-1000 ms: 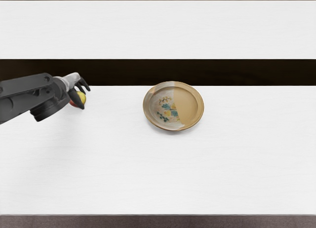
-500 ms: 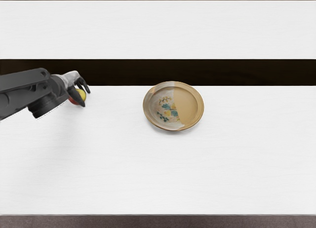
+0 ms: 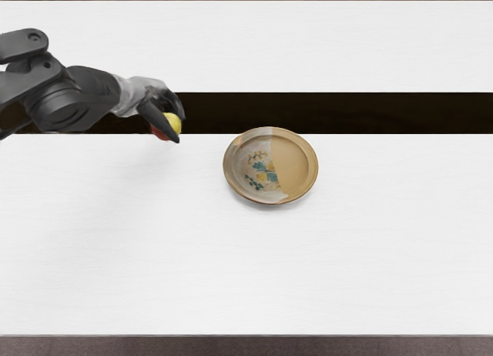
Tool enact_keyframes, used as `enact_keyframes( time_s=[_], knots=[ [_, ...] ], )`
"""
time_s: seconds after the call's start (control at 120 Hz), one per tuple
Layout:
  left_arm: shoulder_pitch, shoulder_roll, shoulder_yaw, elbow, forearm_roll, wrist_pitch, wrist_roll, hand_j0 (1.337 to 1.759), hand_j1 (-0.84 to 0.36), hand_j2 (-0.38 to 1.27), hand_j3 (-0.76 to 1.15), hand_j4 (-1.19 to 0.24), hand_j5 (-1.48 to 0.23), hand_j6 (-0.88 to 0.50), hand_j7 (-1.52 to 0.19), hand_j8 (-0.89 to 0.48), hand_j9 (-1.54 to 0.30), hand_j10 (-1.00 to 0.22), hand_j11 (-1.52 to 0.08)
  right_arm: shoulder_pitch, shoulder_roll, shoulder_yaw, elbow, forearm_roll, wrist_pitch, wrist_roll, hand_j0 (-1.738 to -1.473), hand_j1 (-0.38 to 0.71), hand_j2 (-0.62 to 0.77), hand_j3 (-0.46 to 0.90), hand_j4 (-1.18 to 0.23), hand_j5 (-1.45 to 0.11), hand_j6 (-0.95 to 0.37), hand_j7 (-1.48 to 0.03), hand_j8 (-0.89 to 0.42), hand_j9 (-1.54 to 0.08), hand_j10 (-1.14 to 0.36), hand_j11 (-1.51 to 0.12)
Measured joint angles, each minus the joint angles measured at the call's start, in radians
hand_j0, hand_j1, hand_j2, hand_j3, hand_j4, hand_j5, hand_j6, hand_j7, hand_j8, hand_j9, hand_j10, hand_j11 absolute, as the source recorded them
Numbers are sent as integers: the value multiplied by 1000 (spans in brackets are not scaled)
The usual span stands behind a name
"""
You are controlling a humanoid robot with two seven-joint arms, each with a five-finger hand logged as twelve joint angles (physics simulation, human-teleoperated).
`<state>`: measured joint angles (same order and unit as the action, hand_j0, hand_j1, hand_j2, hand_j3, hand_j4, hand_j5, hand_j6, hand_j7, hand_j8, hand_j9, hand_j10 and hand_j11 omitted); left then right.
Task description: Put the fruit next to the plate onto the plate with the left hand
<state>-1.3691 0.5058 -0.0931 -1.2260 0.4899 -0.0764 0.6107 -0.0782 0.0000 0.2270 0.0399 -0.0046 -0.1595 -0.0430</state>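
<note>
My left hand [image 3: 163, 117] reaches in from the left edge, raised above the table's far edge. Its dark fingers are curled around a small yellow and red fruit [image 3: 171, 125], most of which is covered by the fingers. The brown plate [image 3: 302, 160] with a painted floral pattern lies on the white table to the right of the hand, a short gap away. The fruit hangs left of the plate's rim and slightly higher in the picture. The right hand does not show.
The white table [image 3: 246, 248] spreads wide in front of the plate. A dark gap [image 3: 347, 113] runs behind the table's far edge, with a second white surface [image 3: 308, 48] beyond it.
The left hand has lifted the fruit off the table and carried it up and to the right, toward the plate. The plate has not moved.
</note>
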Motion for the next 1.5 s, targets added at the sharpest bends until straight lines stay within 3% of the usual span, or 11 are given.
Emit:
enact_keyframes(
  time_s=[0.117, 0.175, 0.183, 0.217, 0.458, 0.592, 0.717, 1.083, 1.5],
  knots=[
    [-43, -113, -6, -2, -9, -26, 0, 1645, -391, 269, 0, -796, -1219, -343, -1151, -244, -1141, -457, -1151, 0, 0, 0, 0, 0, 0, 0, -1658, -310, -6, 0, -34, -43, -34, -43, -34, -43, -33, -43],
    [-51, -168, -7, -1, -10, -29, 0, 1646, -395, 346, 0, -799, -1217, -353, -1149, -249, -1141, -462, -1149, 0, 0, 0, 0, 0, 0, 0, -1658, -310, -6, 0, -34, -43, -34, -43, -34, -43, -33, -43],
    [-52, -176, -7, -1, -10, -30, 0, 1645, -323, 233, 0, -797, -1222, -341, -1153, -245, -1145, -460, -1153, 0, 0, 0, 0, 0, 0, 0, -1658, -310, -6, 0, -34, -43, -34, -43, -34, -43, -33, -43],
    [-53, -199, -7, 1, -11, -29, 0, 1646, -342, 232, 0, -795, -1227, -351, -1150, -265, -1146, -491, -1150, 0, 0, 0, 0, 0, 0, 0, -1658, -310, -6, 0, -34, -43, -34, -43, -34, -43, -33, -43],
    [-64, -289, -7, 9, -6, -6, 0, 1645, -367, 224, 0, -791, -1247, -328, -1163, -241, -1164, -471, -1159, 0, 0, 0, 0, 0, 0, 0, -1658, -310, -6, 0, -34, -43, -34, -43, -34, -43, -33, -43],
    [-59, -321, -6, 20, -2, 3, 0, 1646, -388, 343, 0, -795, -1242, -342, -1158, -253, -1157, -479, -1159, 0, 0, 0, 0, 0, 0, 0, -1658, -310, -6, 0, -34, -43, -34, -43, -34, -43, -33, -43],
    [-55, -327, -4, 30, -1, 11, 0, 1646, -370, 286, 0, -778, -1228, -352, -1135, -265, -1144, -487, -1144, 0, 0, 0, 0, 0, 0, 0, -1658, -310, -6, 0, -34, -43, -34, -43, -34, -43, -34, -43],
    [-53, -339, -4, 32, 9, 47, 0, 1654, -293, 184, 0, -592, -832, -549, -802, -426, -806, -632, -813, 0, 0, 0, 0, 0, 0, 0, -1658, -310, -6, 0, -34, -43, -34, -43, -34, -43, -34, -43],
    [-50, -339, -5, 30, 8, 49, 0, 1658, -49, 77, 0, -339, -450, -339, -446, -314, -446, -351, -447, 0, 0, 0, 0, 0, 0, 0, -1658, -310, -6, 0, -34, -43, -34, -43, -34, -43, -34, -43]
  ],
)
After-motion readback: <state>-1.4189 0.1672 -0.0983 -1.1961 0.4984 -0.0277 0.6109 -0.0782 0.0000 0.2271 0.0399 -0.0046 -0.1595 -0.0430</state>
